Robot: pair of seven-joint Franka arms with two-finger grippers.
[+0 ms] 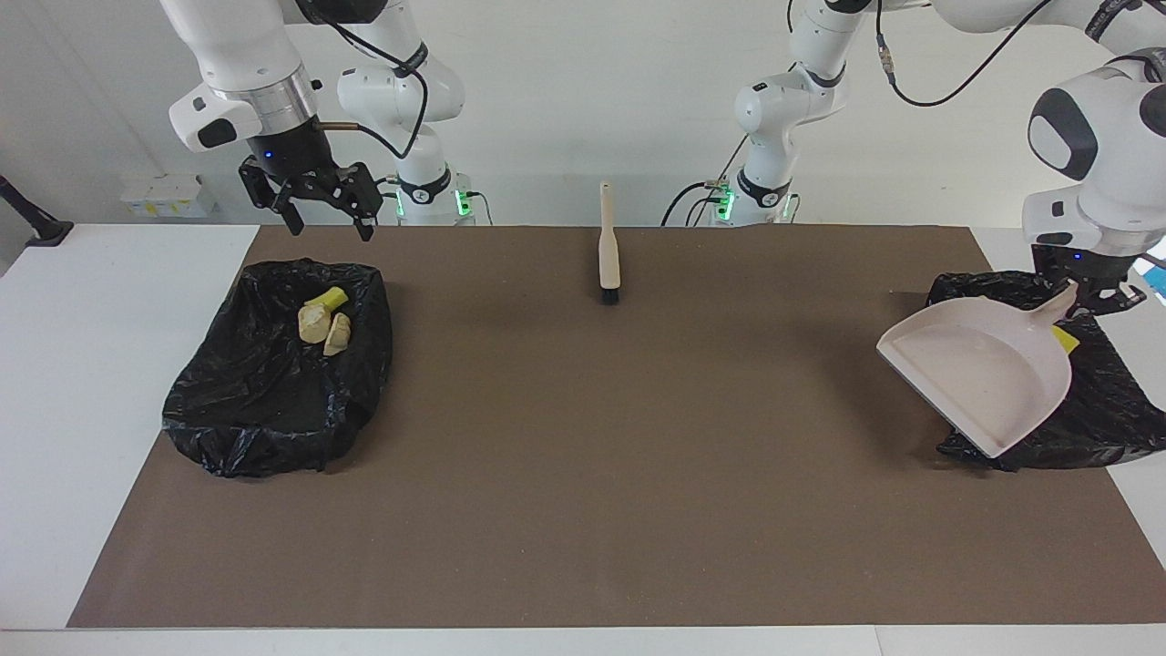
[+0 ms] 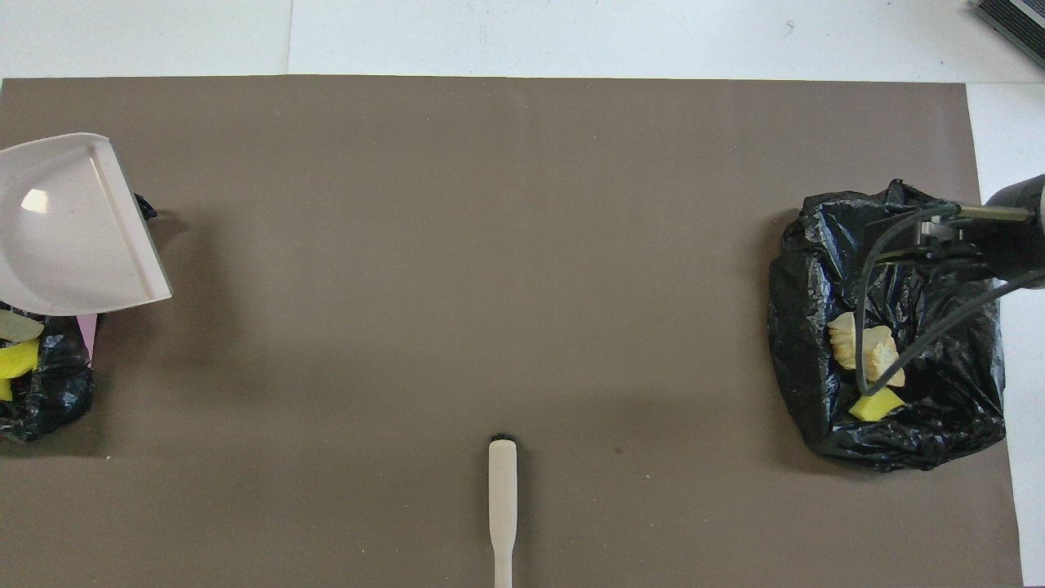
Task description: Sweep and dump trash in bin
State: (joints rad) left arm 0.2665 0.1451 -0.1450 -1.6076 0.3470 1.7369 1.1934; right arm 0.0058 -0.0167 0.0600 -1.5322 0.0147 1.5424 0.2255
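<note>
You're past the dump: trash lies in both black bags, left gripper clamped on the empty dustpan over its bag, right gripper spread, so set the pan down next.

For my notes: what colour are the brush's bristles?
Black; the brush shows them best in the facing view.

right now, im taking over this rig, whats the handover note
Left hand: shut on the dustpan handle, pan held empty over the lined bin at its end.
Right hand: open, empty, raised by the other lined bin, waiting.
Trash: three chunks in that bin; yellow pieces show in the left arm's bin.
Brush: on the mat, near the robots.
Done: no trash shows on the mat.
Left: set the dustpan down.
</note>
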